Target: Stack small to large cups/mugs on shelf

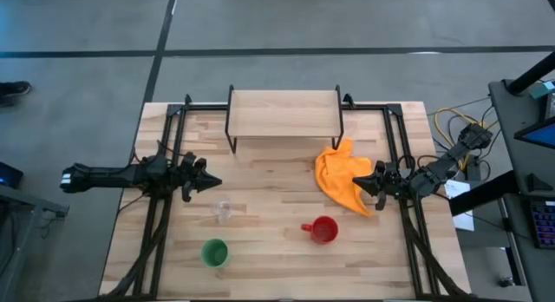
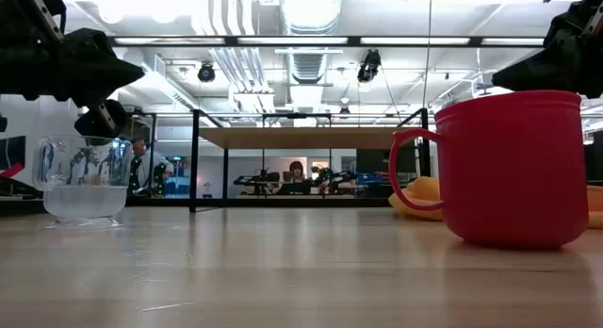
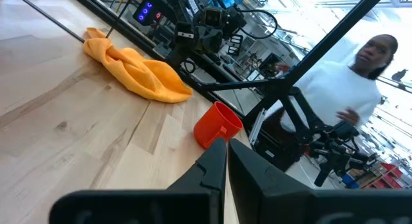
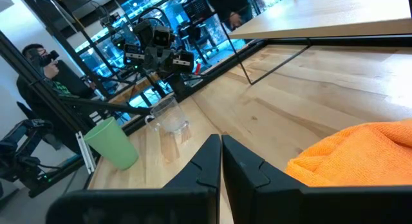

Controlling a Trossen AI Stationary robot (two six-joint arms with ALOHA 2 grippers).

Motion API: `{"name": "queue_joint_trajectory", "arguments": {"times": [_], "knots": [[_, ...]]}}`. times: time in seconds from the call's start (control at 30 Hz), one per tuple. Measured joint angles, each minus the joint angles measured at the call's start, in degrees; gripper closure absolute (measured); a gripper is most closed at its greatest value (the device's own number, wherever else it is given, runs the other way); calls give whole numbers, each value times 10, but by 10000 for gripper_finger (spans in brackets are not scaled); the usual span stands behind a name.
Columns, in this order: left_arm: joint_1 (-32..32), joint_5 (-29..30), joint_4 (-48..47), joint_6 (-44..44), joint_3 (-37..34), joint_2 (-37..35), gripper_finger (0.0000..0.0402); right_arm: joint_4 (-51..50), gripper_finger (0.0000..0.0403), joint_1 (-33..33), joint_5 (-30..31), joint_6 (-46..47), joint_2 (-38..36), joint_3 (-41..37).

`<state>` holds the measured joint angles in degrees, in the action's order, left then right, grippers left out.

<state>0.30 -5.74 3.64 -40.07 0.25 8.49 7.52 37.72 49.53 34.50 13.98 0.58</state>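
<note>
From above, the shelf (image 1: 284, 112) stands at the table's (image 1: 269, 280) far edge, its top bare. Broad open wood lies between it and the three vessels in front. The clear cup (image 1: 224, 212) sits in front of the shelf's left end, the green cup (image 1: 214, 252) nearer the front edge beyond it, the red mug (image 1: 323, 230) in front of the shelf's right end. An orange cloth (image 1: 344, 175) sprawls just off the shelf's right front leg. The left gripper (image 1: 211, 182) hangs left of the shelf's front, fingers pinched together, empty, near the clear cup but not touching. The right gripper (image 1: 360, 182) hovers at the cloth's right edge, fingers together, also empty; the mug is close by, nearer the front.

Down at table level, the mug (image 2: 509, 168) looms large at right, handle pointing left, the clear cup (image 2: 83, 177) at left, the shelf (image 2: 311, 138) far behind between them. Bare wood lies between the two.

Left wrist now: fingers (image 3: 209, 169) closed, nothing between them, the mug (image 3: 216, 125) just beyond their tips, the cloth (image 3: 136, 72) farther off. A person in white stands off the table.

Right wrist: fingers (image 4: 207, 161) closed and empty, the clear cup (image 4: 167, 114) and green cup (image 4: 113, 143) ahead, cloth (image 4: 360, 154) alongside, the shelf's (image 4: 335, 18) edge overhead.
</note>
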Motion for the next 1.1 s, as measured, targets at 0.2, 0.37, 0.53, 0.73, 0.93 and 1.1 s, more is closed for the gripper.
{"name": "queue_joint_trajectory", "arguments": {"times": [0.2, 0.37, 0.53, 0.73, 0.93, 1.1], "knots": [[0, 0, 0, 0, 0, 0, 400, 0, 394, 0, 0, 0, 0, 0], [0, 0, 0, 0, 0, 0, 400, 0, 394, 0, 0, 0, 0, 0], [0, 0, 0, 0, 0, 0, 400, 0, 394, 0, 0, 0, 0, 0], [0, 0, 0, 0, 0, 0, 400, 0, 394, 0, 0, 0, 0, 0], [0, 0, 0, 0, 0, 0, 400, 0, 394, 0, 0, 0, 0, 0], [0, 0, 0, 0, 0, 0, 400, 1, 394, 0, 0, 29, 0, 0]]}}
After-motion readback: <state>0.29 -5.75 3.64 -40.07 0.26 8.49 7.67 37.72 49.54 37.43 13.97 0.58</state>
